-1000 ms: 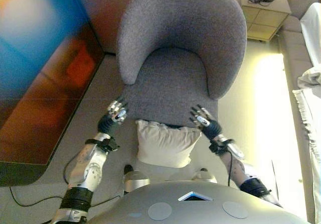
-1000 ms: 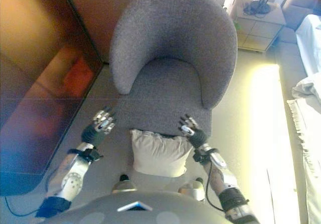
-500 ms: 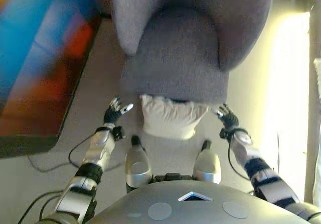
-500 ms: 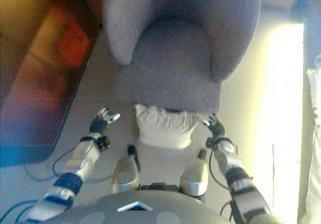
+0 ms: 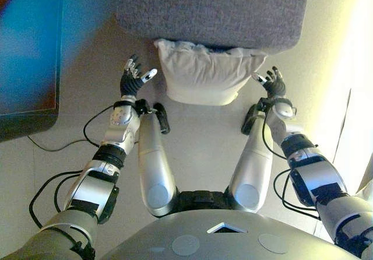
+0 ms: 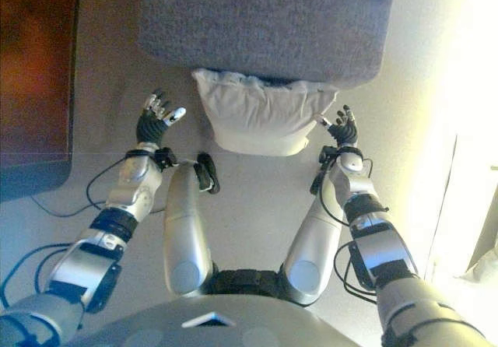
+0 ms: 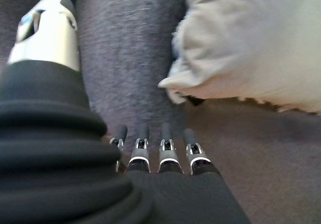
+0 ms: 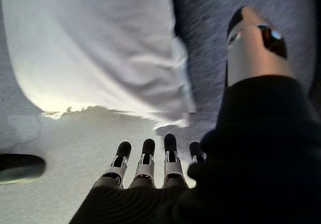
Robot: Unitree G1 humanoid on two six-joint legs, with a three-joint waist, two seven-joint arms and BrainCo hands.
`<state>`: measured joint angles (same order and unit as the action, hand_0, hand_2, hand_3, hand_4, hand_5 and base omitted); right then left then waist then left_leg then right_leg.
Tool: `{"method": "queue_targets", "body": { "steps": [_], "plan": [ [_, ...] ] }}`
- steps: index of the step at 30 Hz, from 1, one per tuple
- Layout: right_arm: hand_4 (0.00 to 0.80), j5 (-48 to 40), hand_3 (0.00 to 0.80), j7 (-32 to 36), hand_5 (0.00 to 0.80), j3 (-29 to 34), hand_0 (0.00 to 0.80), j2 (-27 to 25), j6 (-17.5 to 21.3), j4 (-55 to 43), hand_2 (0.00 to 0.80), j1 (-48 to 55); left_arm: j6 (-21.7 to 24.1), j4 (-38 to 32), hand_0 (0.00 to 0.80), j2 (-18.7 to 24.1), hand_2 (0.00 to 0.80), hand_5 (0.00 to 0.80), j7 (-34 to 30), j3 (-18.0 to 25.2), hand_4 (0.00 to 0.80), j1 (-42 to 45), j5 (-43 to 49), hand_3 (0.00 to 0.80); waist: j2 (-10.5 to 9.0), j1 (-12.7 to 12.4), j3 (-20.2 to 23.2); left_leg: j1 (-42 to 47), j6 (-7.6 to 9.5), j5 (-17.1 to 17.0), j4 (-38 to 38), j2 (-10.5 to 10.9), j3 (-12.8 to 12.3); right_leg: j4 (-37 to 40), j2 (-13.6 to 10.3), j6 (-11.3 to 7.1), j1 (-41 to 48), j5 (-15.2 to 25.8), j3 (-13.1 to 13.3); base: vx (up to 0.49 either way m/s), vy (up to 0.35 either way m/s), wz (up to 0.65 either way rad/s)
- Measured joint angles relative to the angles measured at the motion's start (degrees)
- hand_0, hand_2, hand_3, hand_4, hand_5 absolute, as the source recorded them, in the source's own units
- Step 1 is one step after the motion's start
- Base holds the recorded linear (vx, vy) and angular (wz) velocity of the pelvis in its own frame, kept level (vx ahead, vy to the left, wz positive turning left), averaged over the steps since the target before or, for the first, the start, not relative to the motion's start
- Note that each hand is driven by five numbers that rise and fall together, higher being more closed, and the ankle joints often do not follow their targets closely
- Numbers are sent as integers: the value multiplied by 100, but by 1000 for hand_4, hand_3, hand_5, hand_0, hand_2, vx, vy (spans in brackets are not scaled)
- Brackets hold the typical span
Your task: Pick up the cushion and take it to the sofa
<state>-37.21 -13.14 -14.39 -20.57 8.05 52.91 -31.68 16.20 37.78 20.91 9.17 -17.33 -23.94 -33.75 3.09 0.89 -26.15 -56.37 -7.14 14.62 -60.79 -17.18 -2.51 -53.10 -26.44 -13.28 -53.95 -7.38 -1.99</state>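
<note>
A cream cushion lies on the floor, leaning against the front of a grey armchair. My left hand is open, just left of the cushion, not touching it. My right hand is open, just right of the cushion, also apart from it. The left wrist view shows the cushion's corner past my straight fingers. The right wrist view shows the cushion close beside my straight fingers. No sofa is in view.
A dark low cabinet stands at the left. A black cable lies on the floor at the lower left. Bright sunlight falls on the floor at the right.
The camera has tilted down and the body has lowered. Both hands have dropped from the chair's seat edge to either side of the cushion.
</note>
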Motion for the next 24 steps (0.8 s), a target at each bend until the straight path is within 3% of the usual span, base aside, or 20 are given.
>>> {"method": "queue_targets", "body": {
  "steps": [3,10,19,24],
  "plan": [
    [0,-27,0,-14,0,-4,0,-15,-59,27,0,-131,-10,41,0,-2,0,0,45,-1,0,-118,-207,0,2,7,-48,-476,-47,50,-439,-154,100,-658,-28,72,-549,-256,94,-23,-6,5],
    [0,-130,0,-149,0,17,0,-33,-154,494,0,-701,-138,463,0,-5,0,0,161,25,0,-377,-374,0,-4,18,-69,-1234,-230,265,-1316,-299,445,-1889,-56,207,-1461,-734,330,-6,0,-1],
    [0,-393,0,980,0,-351,0,-146,-930,467,0,-1086,-866,505,0,163,0,0,-408,22,0,-996,-893,0,-13,134,-64,-1954,-270,450,-2126,-362,667,-2830,-64,213,-2245,-1035,688,52,12,2],
    [0,-389,0,1213,0,-520,0,-316,-1132,723,0,-1521,-1262,963,0,423,0,0,-407,4,0,-1584,-985,0,-14,149,-63,-2158,-275,491,-2409,-353,771,-3151,-56,215,-2454,-1126,805,42,-1,3]
  ]
}}
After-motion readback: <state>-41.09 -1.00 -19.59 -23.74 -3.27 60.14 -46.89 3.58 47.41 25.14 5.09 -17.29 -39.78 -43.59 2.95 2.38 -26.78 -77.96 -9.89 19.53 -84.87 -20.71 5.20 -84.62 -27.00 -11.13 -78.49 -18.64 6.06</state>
